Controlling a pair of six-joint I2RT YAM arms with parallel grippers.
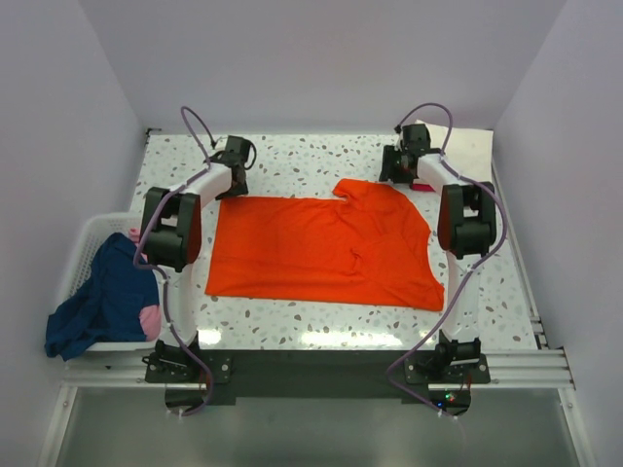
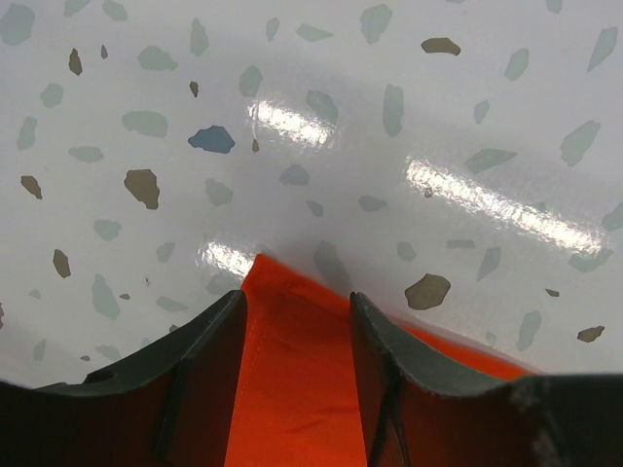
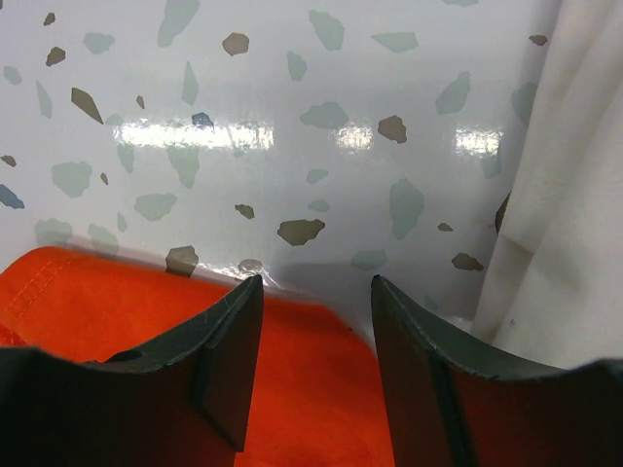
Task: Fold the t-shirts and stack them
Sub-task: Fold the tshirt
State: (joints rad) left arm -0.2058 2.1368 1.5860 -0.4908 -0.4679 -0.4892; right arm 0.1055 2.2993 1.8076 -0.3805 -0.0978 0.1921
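A bright orange t-shirt lies spread on the speckled table, its right part rumpled with a fold near the collar. My left gripper stands over its far left corner; in the left wrist view its open jaws straddle that orange corner without pinching it. My right gripper is over the shirt's far right edge. Its jaws are open too, with orange cloth lying between them. A cream-white t-shirt lies just right of the right gripper.
A white slatted basket sits off the table's left edge. It holds a navy blue t-shirt that hangs over its front, with a pink bit showing. The cream-white cloth fills the far right corner.
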